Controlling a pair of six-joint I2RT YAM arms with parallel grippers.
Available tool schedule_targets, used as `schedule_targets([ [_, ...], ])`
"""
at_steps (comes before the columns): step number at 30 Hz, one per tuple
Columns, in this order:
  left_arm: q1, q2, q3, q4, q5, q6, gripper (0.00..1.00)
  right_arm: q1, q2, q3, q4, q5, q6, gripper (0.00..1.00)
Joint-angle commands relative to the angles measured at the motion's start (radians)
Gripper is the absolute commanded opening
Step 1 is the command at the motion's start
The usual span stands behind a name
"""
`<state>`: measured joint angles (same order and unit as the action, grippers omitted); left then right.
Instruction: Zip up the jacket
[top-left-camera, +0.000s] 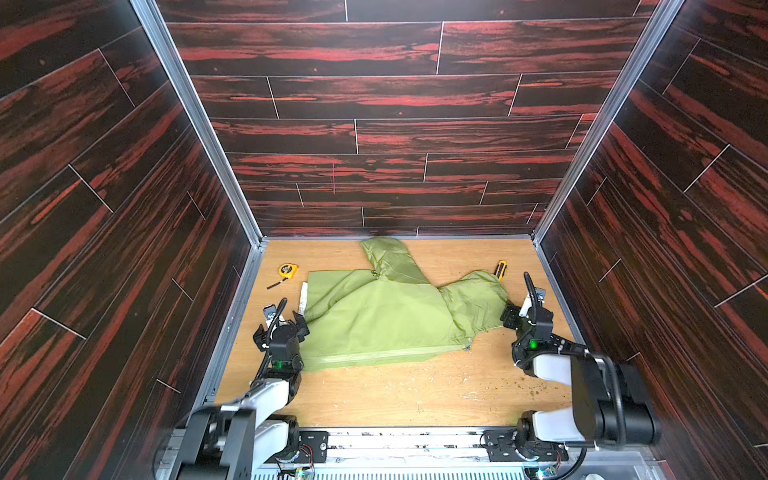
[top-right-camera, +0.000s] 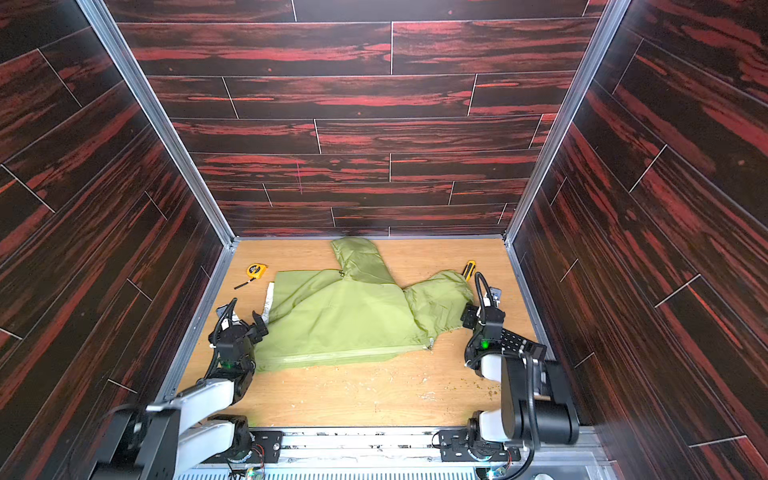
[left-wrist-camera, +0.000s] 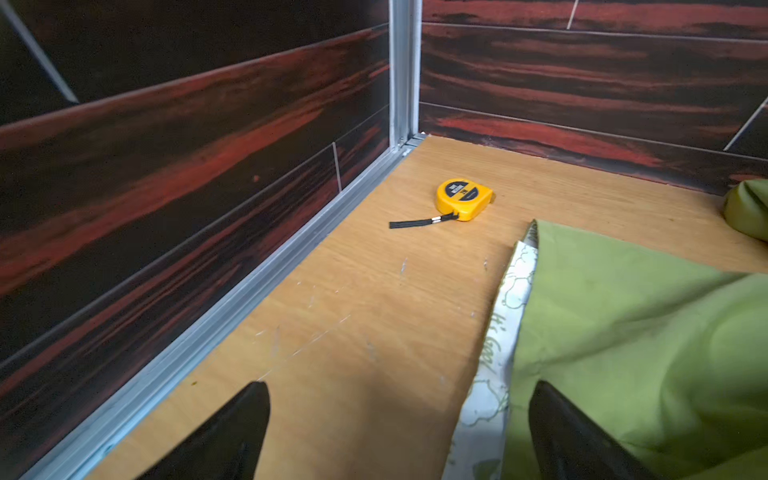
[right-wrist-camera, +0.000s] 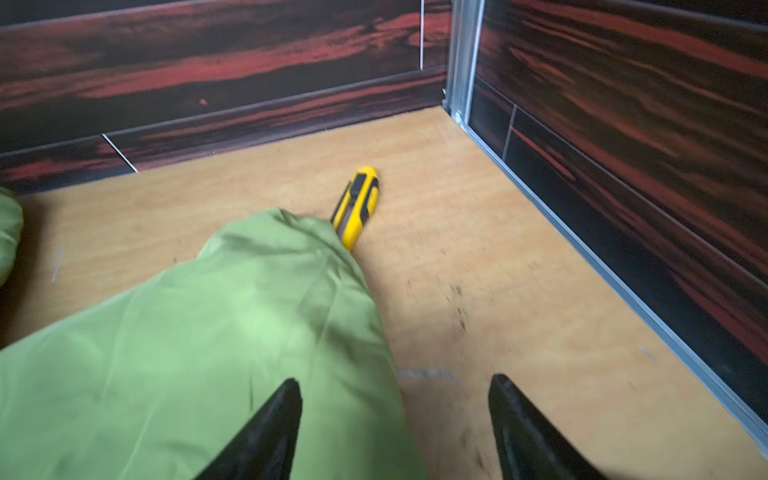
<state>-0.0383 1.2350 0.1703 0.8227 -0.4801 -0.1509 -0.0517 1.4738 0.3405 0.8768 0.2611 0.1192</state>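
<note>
The lime-green hooded jacket (top-left-camera: 382, 316) (top-right-camera: 345, 316) lies flat across the wooden table, hood toward the back wall. Its zipper runs along the near edge, and the pull (top-left-camera: 467, 345) sits at the right end. My left gripper (top-left-camera: 279, 326) (left-wrist-camera: 400, 384) is open at the jacket's left edge. One finger hangs over bare wood, the other over green cloth beside the white patterned lining (left-wrist-camera: 498, 332). My right gripper (top-left-camera: 523, 313) (right-wrist-camera: 395, 378) is open at the right sleeve (right-wrist-camera: 208, 353). One of its fingers hangs over the sleeve, the other over the table. Neither gripper holds anything.
A yellow tape measure (top-left-camera: 287, 270) (left-wrist-camera: 463, 199) lies at the back left. A yellow utility knife (top-left-camera: 500, 268) (right-wrist-camera: 359, 203) pokes out from under the right sleeve's end. Dark red wood-pattern walls with aluminium rails close in three sides. Crumbs (top-left-camera: 532, 388) dot the near right.
</note>
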Motion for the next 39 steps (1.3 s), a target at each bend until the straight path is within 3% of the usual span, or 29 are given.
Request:
schedule_targets([
  [1, 0.003, 0.143, 0.069, 0.192, 0.078, 0.059, 1.00, -0.009, 0.044, -0.002, 0.166, -0.043, -0.020, 0.75],
  [3, 0.004, 0.237, 0.087, 0.241, 0.080, 0.056, 1.00, -0.008, 0.078, -0.048, 0.275, -0.060, -0.028, 0.75],
  [6, 0.005, 0.344, 0.124, 0.326, 0.071, 0.071, 1.00, -0.009, 0.089, -0.039, 0.276, -0.080, -0.039, 0.77],
  [10, 0.005, 0.323, 0.195, 0.148, 0.023, 0.040, 1.00, -0.008, 0.085, -0.037, 0.264, -0.080, -0.040, 0.80],
  [11, 0.006, 0.320, 0.218, 0.101, 0.002, 0.027, 1.00, -0.007, 0.088, -0.036, 0.265, -0.080, -0.039, 0.83],
  [12, 0.019, 0.322, 0.234, 0.061, 0.016, 0.014, 1.00, -0.008, 0.089, -0.035, 0.265, -0.080, -0.039, 0.98],
  [39, 0.035, 0.316, 0.235, 0.049, 0.040, 0.002, 1.00, -0.007, 0.085, -0.041, 0.272, -0.078, -0.041, 0.99],
])
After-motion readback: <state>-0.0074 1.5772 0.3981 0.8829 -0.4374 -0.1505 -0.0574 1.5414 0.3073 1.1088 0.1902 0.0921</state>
